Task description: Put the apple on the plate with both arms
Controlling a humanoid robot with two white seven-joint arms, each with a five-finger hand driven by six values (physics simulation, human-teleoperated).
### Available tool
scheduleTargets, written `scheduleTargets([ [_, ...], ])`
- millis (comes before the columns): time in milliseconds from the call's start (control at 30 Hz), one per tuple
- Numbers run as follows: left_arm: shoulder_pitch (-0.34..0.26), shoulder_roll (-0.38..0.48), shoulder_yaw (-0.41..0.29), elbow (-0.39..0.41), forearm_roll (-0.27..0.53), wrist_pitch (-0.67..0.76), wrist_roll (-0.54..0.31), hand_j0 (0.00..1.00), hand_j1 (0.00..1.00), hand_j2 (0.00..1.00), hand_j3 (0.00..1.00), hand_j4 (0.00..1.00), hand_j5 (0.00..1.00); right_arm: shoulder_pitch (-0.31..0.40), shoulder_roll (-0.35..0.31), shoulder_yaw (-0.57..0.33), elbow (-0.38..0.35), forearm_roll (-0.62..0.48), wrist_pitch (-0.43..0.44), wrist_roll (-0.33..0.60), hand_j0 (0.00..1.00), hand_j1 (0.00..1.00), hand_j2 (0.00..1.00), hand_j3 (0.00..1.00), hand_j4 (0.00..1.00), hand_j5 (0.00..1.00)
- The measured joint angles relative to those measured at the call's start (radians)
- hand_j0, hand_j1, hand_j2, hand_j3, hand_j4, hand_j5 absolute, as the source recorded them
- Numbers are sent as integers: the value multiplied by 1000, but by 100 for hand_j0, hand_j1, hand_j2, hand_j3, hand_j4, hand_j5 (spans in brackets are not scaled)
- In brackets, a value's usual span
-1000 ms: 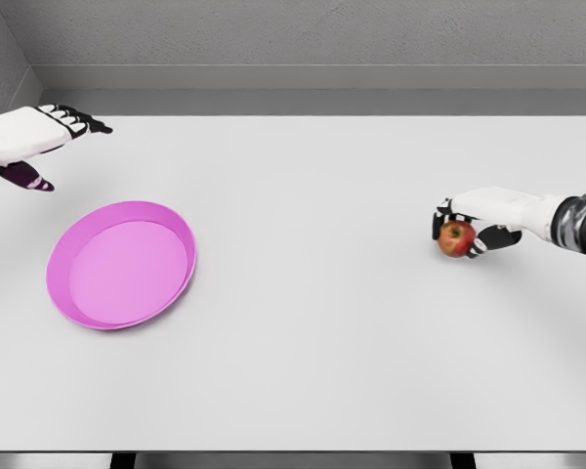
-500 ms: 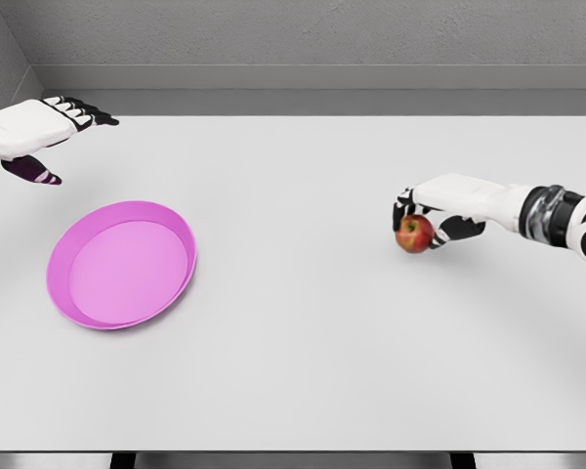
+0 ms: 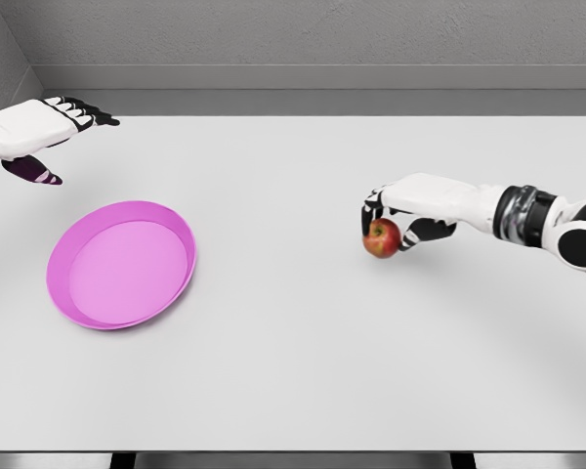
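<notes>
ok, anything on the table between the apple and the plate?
Nothing visible. The right hand holds the apple right of the table's middle; the pink plate sits at the left, and only bare table lies between them. The left hand hovers behind the plate, off that line.

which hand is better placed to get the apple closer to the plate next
Right. The right hand already grips the apple near the table's middle. The left hand is open and holds nothing, beyond the pink plate, far from the apple, so it could only receive it later.
</notes>
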Motion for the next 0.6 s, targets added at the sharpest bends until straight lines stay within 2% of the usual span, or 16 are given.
scheduleTargets([
  [400,0,0,1,0,-2,0,-1,100,100,100,100,100,100,-18,80,8,0,-2,-78,0,46,46,46,46,46,46],
  [433,0,0,1,0,-2,0,-2,100,100,100,100,100,100,-20,84,9,0,-2,-81,0,48,48,48,48,48,48],
  [500,0,0,1,0,-2,0,-2,100,100,100,100,100,100,-18,86,6,0,-2,-85,0,71,71,71,71,71,71],
  [533,0,0,1,0,-2,0,-2,100,100,100,100,100,100,-20,85,4,0,-2,-84,0,98,98,98,98,98,98],
  [600,0,0,1,0,-2,0,-2,100,100,100,100,100,100,-15,77,-9,0,-2,-79,0,100,100,100,100,100,100],
])
